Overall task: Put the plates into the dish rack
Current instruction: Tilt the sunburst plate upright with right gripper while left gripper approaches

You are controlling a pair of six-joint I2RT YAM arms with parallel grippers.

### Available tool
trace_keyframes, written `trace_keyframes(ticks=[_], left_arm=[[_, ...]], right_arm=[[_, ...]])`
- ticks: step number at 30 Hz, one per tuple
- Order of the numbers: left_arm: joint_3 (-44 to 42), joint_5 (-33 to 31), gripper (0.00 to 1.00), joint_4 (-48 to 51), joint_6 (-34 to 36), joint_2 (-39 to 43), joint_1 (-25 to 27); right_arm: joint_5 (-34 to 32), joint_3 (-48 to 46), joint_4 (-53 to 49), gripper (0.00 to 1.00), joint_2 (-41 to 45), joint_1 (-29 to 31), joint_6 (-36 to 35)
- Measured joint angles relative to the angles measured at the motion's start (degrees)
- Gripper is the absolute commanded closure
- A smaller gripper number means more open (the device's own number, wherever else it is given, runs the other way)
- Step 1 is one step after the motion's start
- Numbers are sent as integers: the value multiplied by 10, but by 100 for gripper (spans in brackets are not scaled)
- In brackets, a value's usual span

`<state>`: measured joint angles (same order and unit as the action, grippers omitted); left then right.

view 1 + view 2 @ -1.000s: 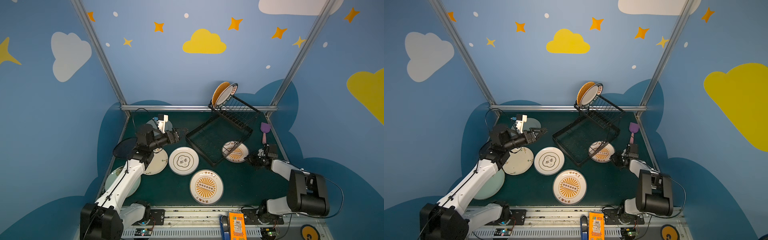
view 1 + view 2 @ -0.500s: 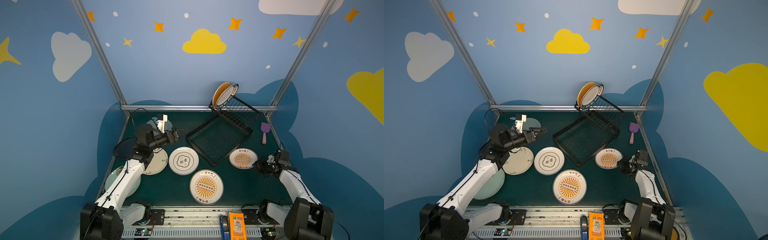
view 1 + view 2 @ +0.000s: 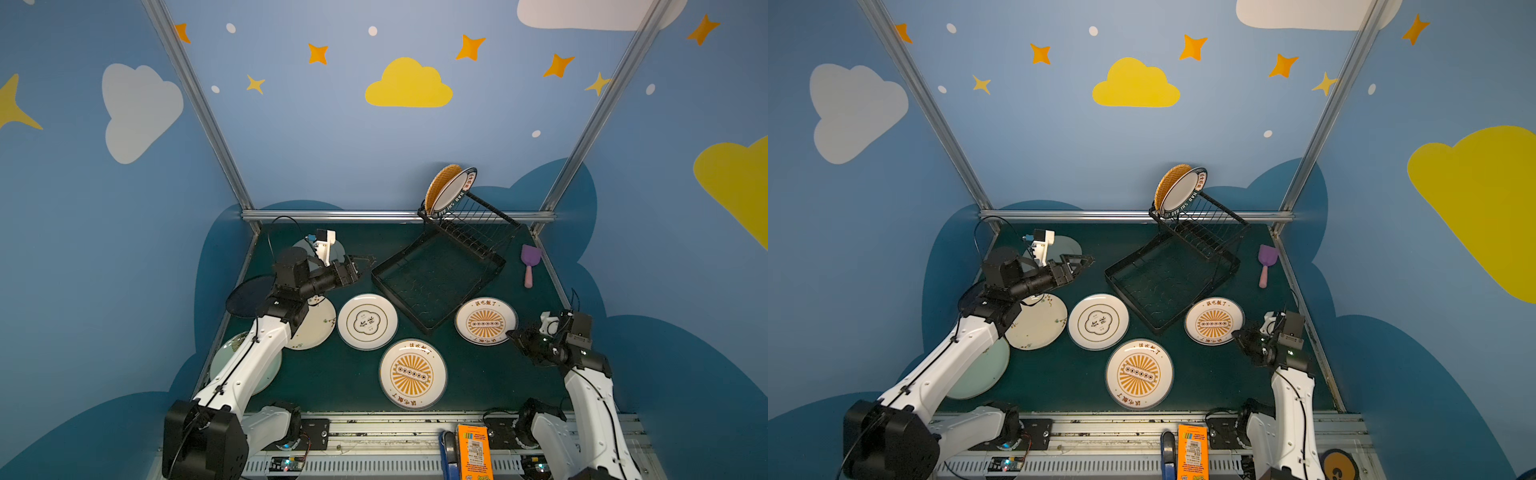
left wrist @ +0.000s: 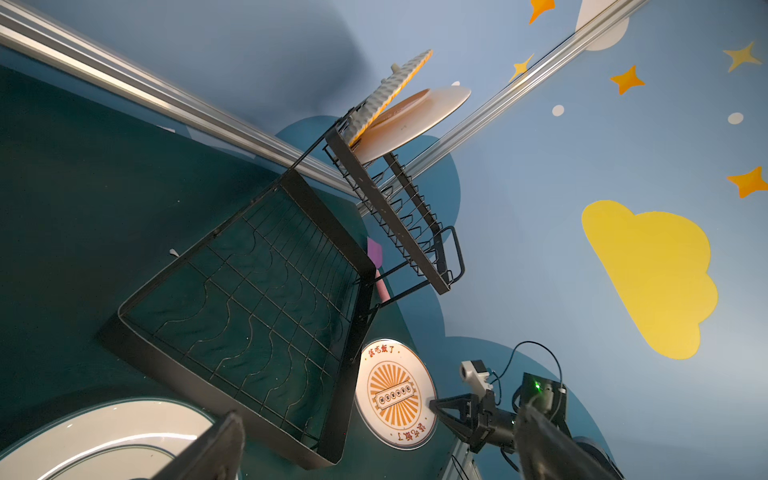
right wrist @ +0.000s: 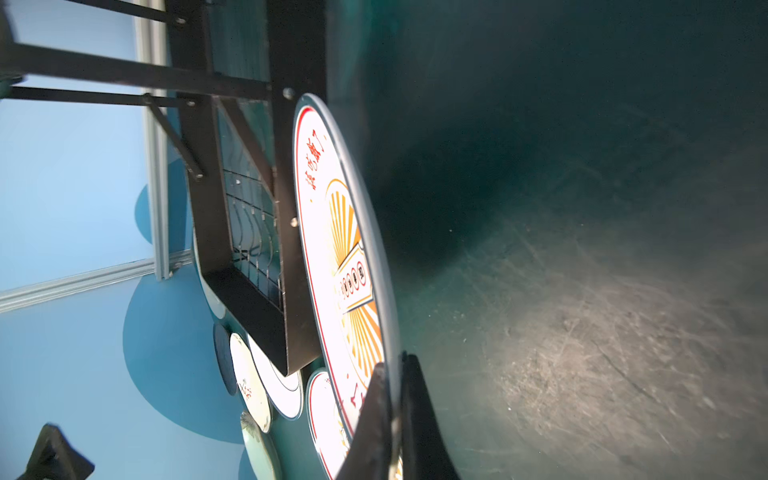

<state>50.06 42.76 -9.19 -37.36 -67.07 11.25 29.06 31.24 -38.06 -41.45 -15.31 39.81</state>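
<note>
The right gripper: I see its jaws pressed onto the near rim of a sunburst plate, pinching it. That plate is held up off the green mat, just beside the front right edge of the dish rack. In the rack's raised slotted section, two plates stand tilted at the far end: an orange-patterned plate and, against it, a teal-lettered plate. The rack's flat tray holds no plate. Flat on the mat lie a second sunburst plate, a flower-outline plate, a cream plate, a navy plate and a mint plate. The left gripper hovers near the tray's left corner, jaws spread wide and holding nothing. A purple scoop lies right of the rack.
</note>
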Motion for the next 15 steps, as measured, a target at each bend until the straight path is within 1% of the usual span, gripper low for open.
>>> trace_keyframes(ticks=[5,11,15], left_arm=[[0,0,0,1,-2,-10,0],[17,14,0,19,-6,-46,2],[43,25,1,30,-10,-87,25]], right_arm=[[6,0,-6,100,77,0,-4],[27,0,-11,100,76,14,0],[42,1,0,100,67,38,6]])
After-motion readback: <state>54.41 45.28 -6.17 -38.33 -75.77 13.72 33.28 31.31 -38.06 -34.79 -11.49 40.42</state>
